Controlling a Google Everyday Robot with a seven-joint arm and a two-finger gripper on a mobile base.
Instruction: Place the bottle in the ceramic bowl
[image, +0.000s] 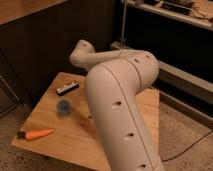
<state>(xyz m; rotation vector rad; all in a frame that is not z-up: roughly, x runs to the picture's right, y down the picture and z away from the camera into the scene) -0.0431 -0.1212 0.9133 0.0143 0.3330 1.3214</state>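
Bottle cannot be seen, so its long axis cannot be told. Gripper, hidden behind the arm (120, 100), is closed.

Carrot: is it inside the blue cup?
No: the carrot lies flat on the table, apart from the blue cup; the gripper is out of sight behind the arm.

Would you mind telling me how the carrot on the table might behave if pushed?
The carrot lies on its side and tapers, so it would probably roll in a curve. It looks stiff, likely sliding whole on the wooden table. The gripper is hidden behind the arm.
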